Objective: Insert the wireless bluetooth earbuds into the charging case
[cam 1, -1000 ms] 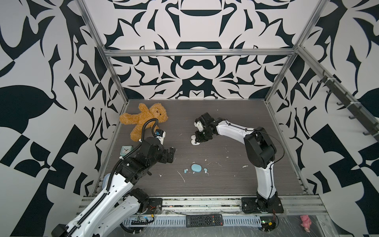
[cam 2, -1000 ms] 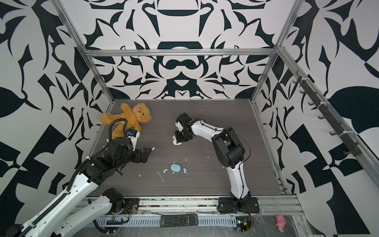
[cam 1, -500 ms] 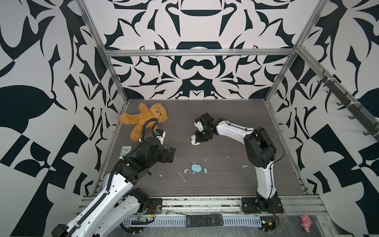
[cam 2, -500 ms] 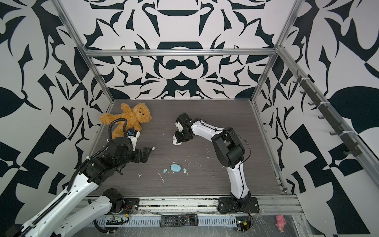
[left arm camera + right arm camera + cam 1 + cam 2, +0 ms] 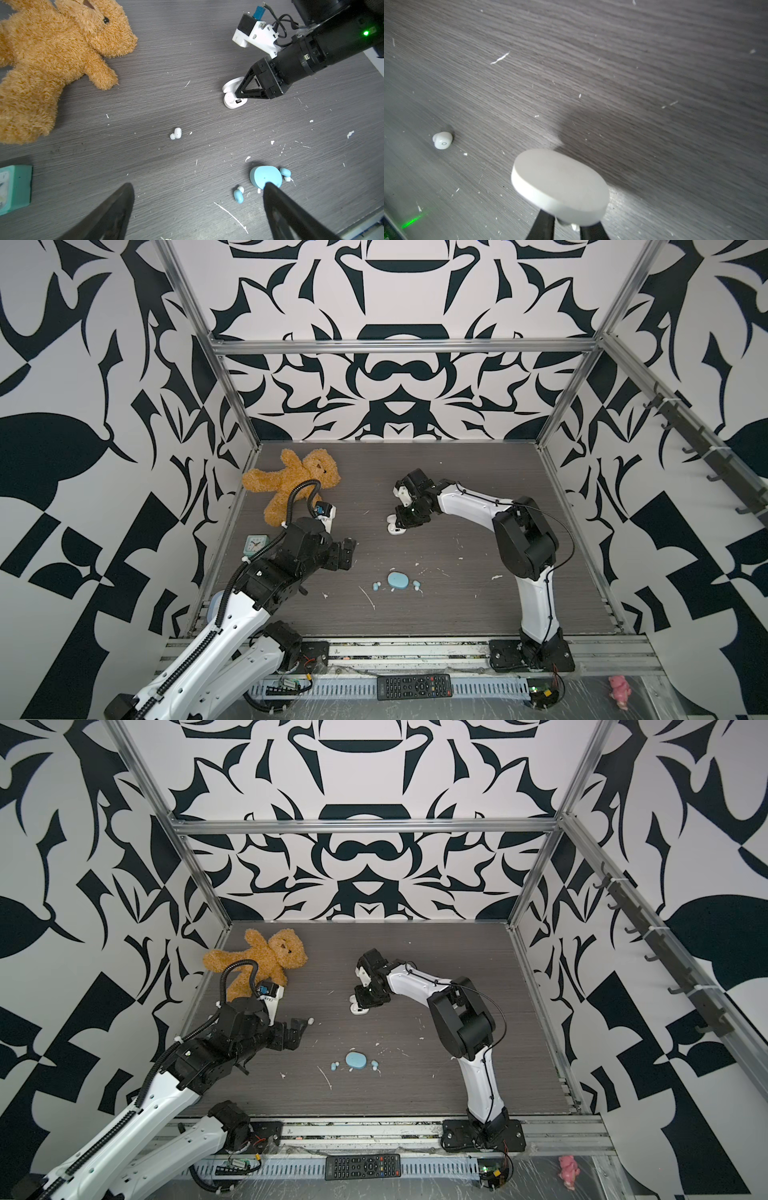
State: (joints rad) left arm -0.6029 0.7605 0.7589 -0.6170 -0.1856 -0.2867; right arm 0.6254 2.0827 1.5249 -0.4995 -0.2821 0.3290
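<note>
Notably, left wrist shows white case (image 5: 230, 102) open (right wrist: lid (image 5: 560, 182)).

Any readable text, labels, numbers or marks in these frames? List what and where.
No words, brands or numbers can be read anywhere.
Remote: button legends too small to read.
Clock: dial cut off at the frame edge, numerals blurred.
White earbud: only a small ring mark, no lettering.
</note>
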